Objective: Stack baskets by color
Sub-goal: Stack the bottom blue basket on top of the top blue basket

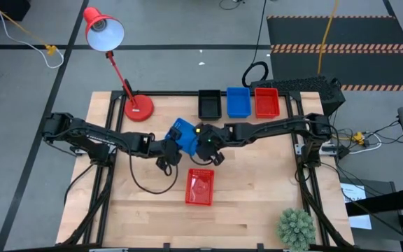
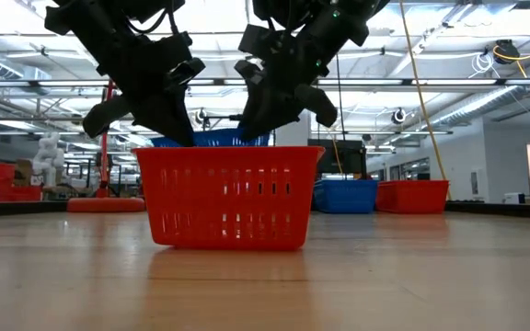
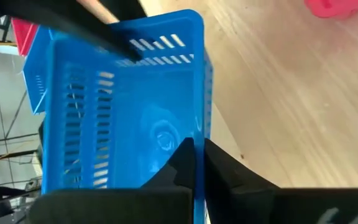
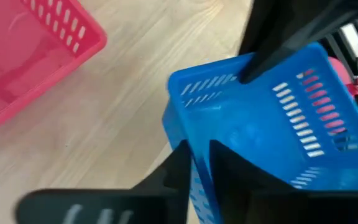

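Holding a blue basket (image 1: 183, 134) up off the desk (image 1: 257, 203) w/ both arms, roughly mid-desk, tilted on a slant. My left pincer (image 3: 194, 163) is clamped on one wall of it, a finger on each side of the rim, as the left wrist view shows. My right pincer (image 4: 199, 163) straddles the adjoining wall, one finger inside and one outside; looks pinched onto that rim, tho I can't tell for sure how tight. In the high view the left pincer (image 1: 165, 152) comes in from the lamp side and the right pincer (image 1: 206, 143) from the other, the two meeting at the basket. In the low view the blue basket (image 2: 212, 139) hangs between both pincers, above and behind a red basket (image 2: 228, 195) that sits alone on the desk, nearer the front edge; the two aren't touching. Same red basket (image 1: 200, 187) in the high view lies just in front of the lifted blue one, long side running front-to-back. Along the back edge sits a row of three, side by side: black basket (image 1: 210, 103), then a second blue one (image 1: 238, 102), then a second red one (image 1: 266, 102); can't tell whether any of these is a stack. Red desk lamp (image 1: 121, 61) stands at the back-left w/ its round base on the desk. Small green plant (image 1: 296, 227) at the front-right corner.
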`<action>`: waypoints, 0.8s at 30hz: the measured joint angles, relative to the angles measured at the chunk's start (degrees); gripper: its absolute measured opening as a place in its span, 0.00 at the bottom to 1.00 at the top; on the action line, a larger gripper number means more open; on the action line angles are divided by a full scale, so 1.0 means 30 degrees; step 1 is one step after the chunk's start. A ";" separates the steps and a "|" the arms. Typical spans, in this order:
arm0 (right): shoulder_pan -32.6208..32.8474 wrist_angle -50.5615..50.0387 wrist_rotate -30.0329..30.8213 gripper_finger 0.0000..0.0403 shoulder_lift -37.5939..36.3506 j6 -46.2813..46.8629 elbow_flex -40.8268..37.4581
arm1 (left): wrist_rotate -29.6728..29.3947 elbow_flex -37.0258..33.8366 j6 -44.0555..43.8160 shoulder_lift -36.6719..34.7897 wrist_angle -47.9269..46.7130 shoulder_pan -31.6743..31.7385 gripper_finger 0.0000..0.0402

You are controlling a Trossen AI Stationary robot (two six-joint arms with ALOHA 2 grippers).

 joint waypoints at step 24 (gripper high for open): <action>0.0976 -0.4357 0.5765 0.02 -0.3207 0.8156 -0.0028 | -0.8811 0.0036 -0.7324 -0.0931 0.1363 -0.1528 0.66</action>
